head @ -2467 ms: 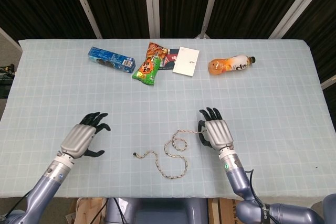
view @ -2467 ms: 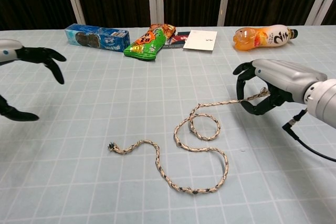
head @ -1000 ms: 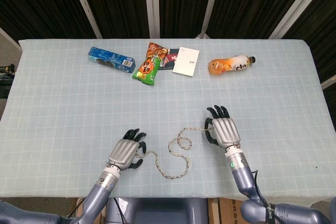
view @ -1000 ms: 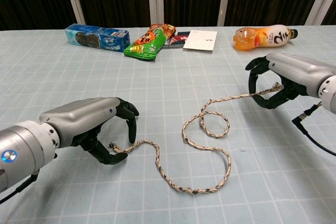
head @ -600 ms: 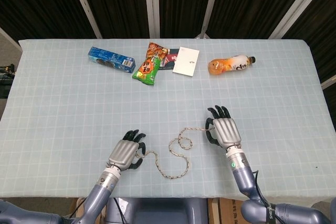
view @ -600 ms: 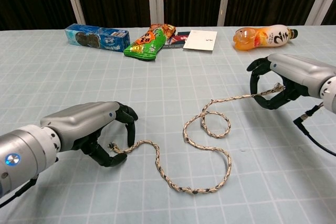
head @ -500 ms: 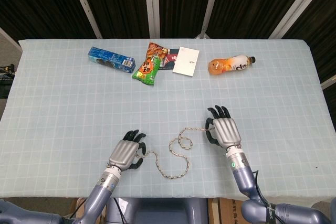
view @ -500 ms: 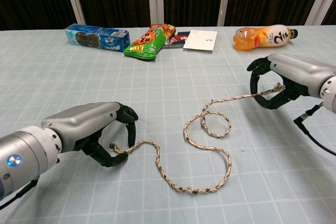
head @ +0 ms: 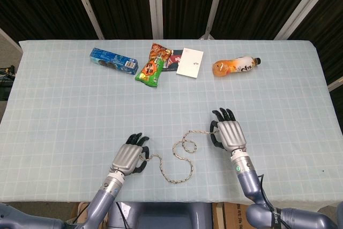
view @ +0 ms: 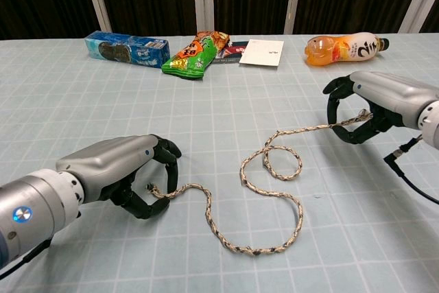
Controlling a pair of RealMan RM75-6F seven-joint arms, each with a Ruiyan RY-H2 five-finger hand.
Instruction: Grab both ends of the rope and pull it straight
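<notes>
The right hand point(view: 362, 109) already has its end: the fingers curl round the right tip of the speckled beige-and-dark braided rope point(view: 260, 190) and pinch it, with the cord running taut-ish away from the hand toward eight o'clock. The left hand point(view: 127, 169) has its dark fingers curved down over the other, frayed tip; thumb and fingertips look closed on it in the chest view, and that end seems lifted a little off the cloth, so I judge it held, though the contact itself is partly hidden.

So the grabbing looks done or all but done, and the pulling is all still ahead. Between the two hands the rope is far from straight: from the left tip it runs toward three o'clock, dips toward the near table edge in a wide U, climbs back and crosses itself in a small closed loop near the middle, then heads to the right hand. The hands need to draw apart, toward nine and three o'clock, to take out the slack; the crossed loop may snag or tighten.

The rope lies on the pale blue-green checked tablecloth point(head: 64, 105) in the near half of the table, at about six o'clock from centre in the head view.
</notes>
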